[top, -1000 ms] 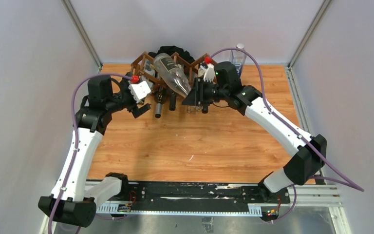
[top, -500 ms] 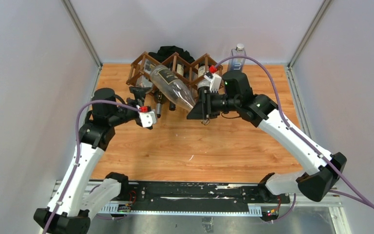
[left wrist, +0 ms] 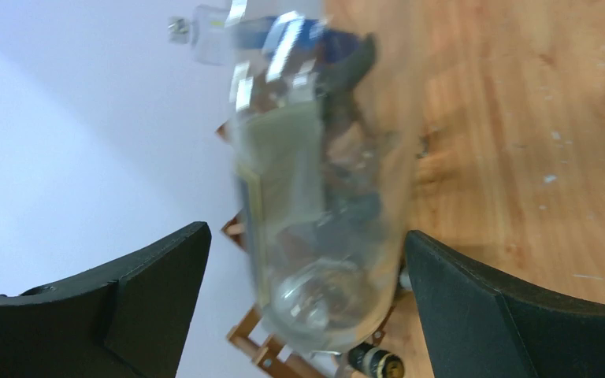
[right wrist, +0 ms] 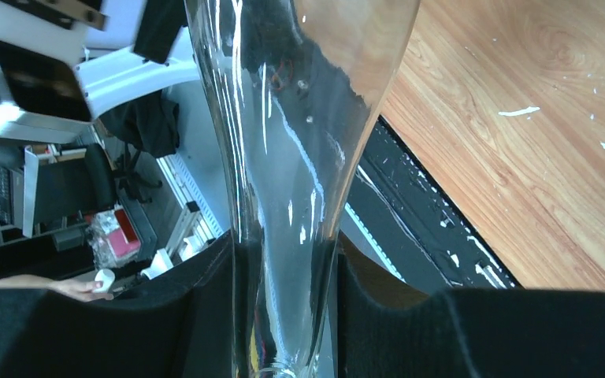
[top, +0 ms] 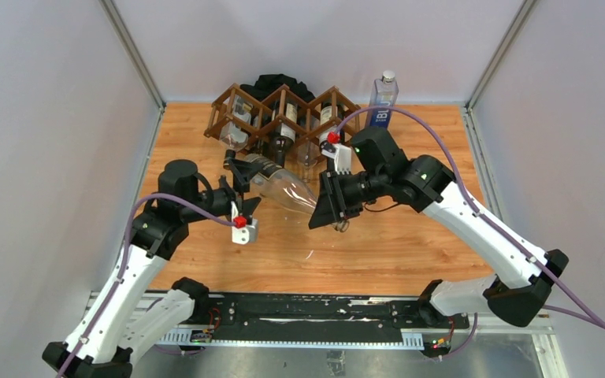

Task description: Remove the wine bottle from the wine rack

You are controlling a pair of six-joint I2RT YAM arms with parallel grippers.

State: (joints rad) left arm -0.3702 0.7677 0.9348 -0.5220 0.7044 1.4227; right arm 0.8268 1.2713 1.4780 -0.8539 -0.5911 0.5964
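Observation:
The clear glass wine bottle (top: 280,183) hangs tilted over the table, in front of the dark wooden wine rack (top: 240,101) and free of it. My right gripper (top: 328,209) is shut on its neck (right wrist: 283,236), with a black pad (right wrist: 205,307) pressed on each side. The bottle's wide base (left wrist: 323,299) lies between the fingers of my left gripper (top: 240,187), which stands open. In the left wrist view there is a gap only on the left side between the glass and the left gripper (left wrist: 306,252).
Dark bottles (top: 283,135) still lie in the rack's cells, necks pointing forward. A black cloth heap (top: 276,81) sits behind the rack. A blue-labelled water bottle (top: 381,96) stands at the back right. Bare wood (top: 378,252) spreads below the held bottle.
My right arm has drawn the bottle out of the rack and toward the near middle of the table. My left arm has swung from the rack to straddle the bottle's base, jaws open.

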